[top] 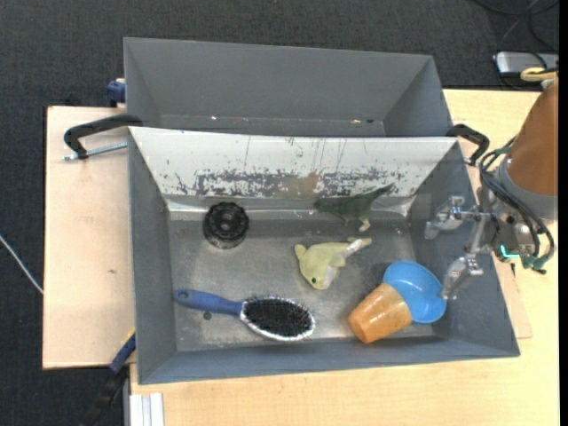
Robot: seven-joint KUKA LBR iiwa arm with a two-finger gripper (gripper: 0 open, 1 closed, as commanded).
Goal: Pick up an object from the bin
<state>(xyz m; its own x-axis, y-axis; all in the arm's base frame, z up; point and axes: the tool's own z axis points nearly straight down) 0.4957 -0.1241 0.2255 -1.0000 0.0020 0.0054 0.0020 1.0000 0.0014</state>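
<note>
The grey bin (151,264) holds a blue-handled hairbrush (257,313) along its front edge. An orange cup (380,316) lies against a blue cup (417,291) in the front right corner. Just beside the blue cup, by the right wall, the gripper (453,245) hangs with fingers spread and empty.

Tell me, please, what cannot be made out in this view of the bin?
Camera view:
- Orange cup and blue cup: touching, but whether nested is unclear; the blue rim hides the joint.
- Green toy at the back wall: too dark to tell its kind.
- Round black thing, back left: too small to identify.
- Arm behind the claw: cut off by the right edge.
</note>
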